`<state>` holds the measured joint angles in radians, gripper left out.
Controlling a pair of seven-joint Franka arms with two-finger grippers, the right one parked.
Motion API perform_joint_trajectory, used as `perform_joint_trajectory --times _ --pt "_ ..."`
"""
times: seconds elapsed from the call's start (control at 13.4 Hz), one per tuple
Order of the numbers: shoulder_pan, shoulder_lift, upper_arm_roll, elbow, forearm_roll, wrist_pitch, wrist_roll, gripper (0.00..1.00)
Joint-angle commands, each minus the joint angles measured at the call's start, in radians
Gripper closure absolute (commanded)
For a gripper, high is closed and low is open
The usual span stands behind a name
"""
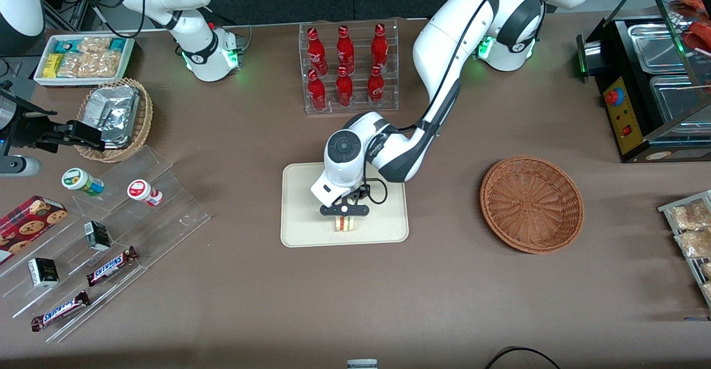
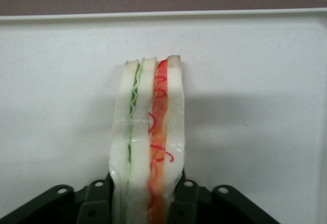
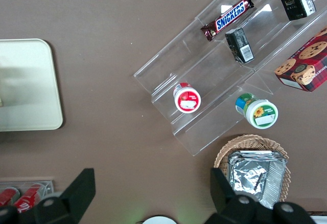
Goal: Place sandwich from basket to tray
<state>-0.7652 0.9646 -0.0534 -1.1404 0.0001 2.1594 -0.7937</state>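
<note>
Foil pack in tan wicker basket [image 1: 115,119] toward parked arm's end of table [image 1: 244,302]. Cream tray [image 1: 300,230] mid-table, nearer front camera than rack of red bottles [image 1: 348,68]. Gripper [image 1: 344,217] low over tray, fingers [image 2: 97,196] letting go of sandwich [image 1: 345,224], one each side. Sandwich stands on cut edge on tray, red and green layers showing. Reddish-brown basket [image 1: 531,204] toward working arm's end, well apart from tray.
</note>
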Motion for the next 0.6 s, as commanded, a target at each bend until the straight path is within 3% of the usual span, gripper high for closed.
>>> perform_joint_trajectory --times 0.0,0.3,0.52 --pt "0.001 -0.007 -0.002 0.034 0.001 -0.048 0.005 0.0" --pt "0.044 -0.134 0.0 0.019 -0.006 -0.198 0.025 0.0" --pt "0.108 -0.298 0.0 -0.124 -0.057 -0.299 0.131 0.0"
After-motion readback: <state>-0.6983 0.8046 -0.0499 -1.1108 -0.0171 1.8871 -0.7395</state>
